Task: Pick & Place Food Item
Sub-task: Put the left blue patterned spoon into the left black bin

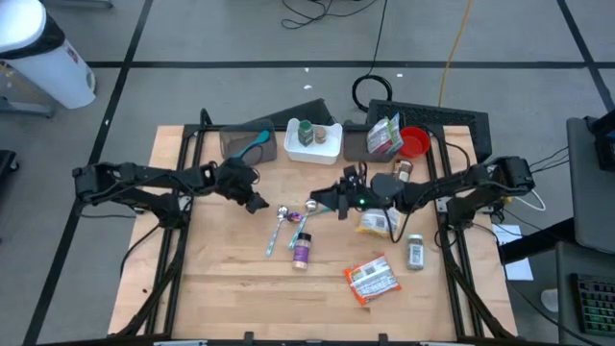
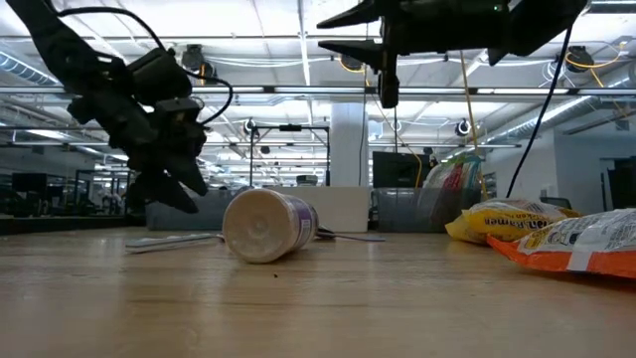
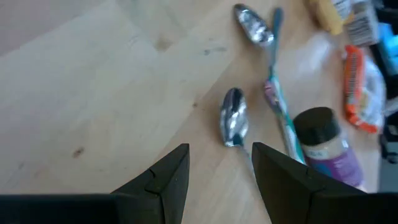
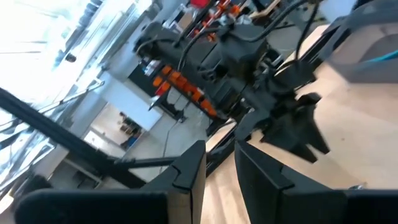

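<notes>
A yellow snack packet (image 1: 375, 224) and an orange-and-white packet (image 1: 372, 281) lie flat on the wooden table, right of centre. A purple-labelled bottle (image 1: 302, 252) lies on its side next to three spoons (image 1: 283, 213). My left gripper (image 1: 258, 202) hangs low over the table's middle left, slanting down and open. The nearest spoon (image 3: 234, 118) lies just ahead of its fingertips (image 3: 217, 149), untouched. My right gripper (image 1: 315, 202) stays high above the spoons and points level toward the left arm. A narrow gap (image 4: 217, 146) shows between its fingers, with nothing in it.
Along the far edge stand a grey bin (image 1: 250, 144) with a teal item, a white bin (image 1: 313, 139) with a jar, a grey bin with a bag (image 1: 384, 137) and a red cup (image 1: 413, 142). A brown bottle (image 1: 402, 171) and a spice jar (image 1: 415, 252) sit on the right.
</notes>
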`<state>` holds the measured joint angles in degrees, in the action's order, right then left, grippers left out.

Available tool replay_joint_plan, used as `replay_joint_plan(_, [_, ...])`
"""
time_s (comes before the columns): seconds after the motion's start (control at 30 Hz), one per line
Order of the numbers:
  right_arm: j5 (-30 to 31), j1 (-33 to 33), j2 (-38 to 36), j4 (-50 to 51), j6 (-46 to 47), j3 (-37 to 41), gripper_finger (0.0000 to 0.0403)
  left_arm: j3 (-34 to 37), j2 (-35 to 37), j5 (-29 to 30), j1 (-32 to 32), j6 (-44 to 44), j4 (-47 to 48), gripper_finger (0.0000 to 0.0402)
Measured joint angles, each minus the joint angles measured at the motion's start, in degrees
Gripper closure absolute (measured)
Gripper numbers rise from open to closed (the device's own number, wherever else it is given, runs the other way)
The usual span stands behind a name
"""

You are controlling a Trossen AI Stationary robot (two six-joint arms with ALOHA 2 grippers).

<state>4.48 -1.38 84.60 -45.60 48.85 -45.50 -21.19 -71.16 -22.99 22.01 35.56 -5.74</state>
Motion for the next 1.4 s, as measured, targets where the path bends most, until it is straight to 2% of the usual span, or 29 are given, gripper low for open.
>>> replay_joint_plan(0.17, [-0.18,1.59,0.00,0.00,-0.01,0.00,0.0326,0.02,-3.01,-1.86,0.51,-0.67,-2.98,0.0218])
replay_joint_plan(0.57, [-0.66,1.78,0.00,0.46,-0.01,0.00,0.0326,-3.36,-17.01,-4.10,-2.37,2.96,-11.59,0.0218])
replay_joint_plan(0.8, [-3.26,1.63,0.00,1.11,-0.03,0.00,0.0326,-8.56,-22.86,-3.17,-6.06,3.96,-12.97,0.0218])
replay_joint_plan(1.03, [-3.93,1.64,0.00,1.29,-0.01,0.00,0.0326,-11.31,-24.59,0.07,-7.57,4.25,-12.02,0.0222])
replay_joint_plan(1.17, [-5.47,1.65,0.00,1.29,-0.03,0.00,0.0326,-11.39,-24.59,0.54,-7.51,4.25,-10.50,0.0264])
replay_joint_plan(1.4, [-6.24,1.65,0.00,1.33,-0.23,0.00,0.0326,-11.39,-24.61,0.83,-7.44,4.35,-9.41,0.0387])
